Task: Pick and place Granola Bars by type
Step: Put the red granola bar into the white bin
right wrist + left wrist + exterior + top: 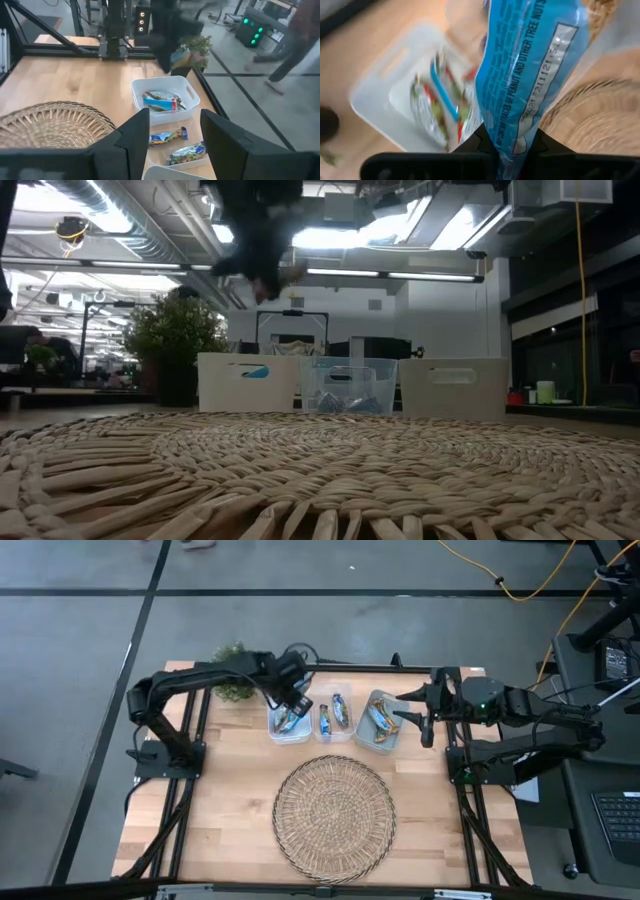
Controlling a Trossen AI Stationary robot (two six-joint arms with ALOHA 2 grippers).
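Three bins stand in a row behind the round wicker tray. My left gripper hovers over the left bin, shut on a blue granola bar. That bin holds several bars. Two blue bars lie in the middle bin, and more bars in the right bin. My right gripper waits open beside the right bin, above the table, with nothing between its fingers. My left gripper pinches one end of the blue bar's wrapper between its two fingers. The fingers slant down from above, and the bar runs on past them, along their line. The bar is lifted clear, above the left bin.
A small potted plant stands at the far edge, left of the bins. Bare wooden table lies on both sides of the tray. A person walks on the floor beyond the table.
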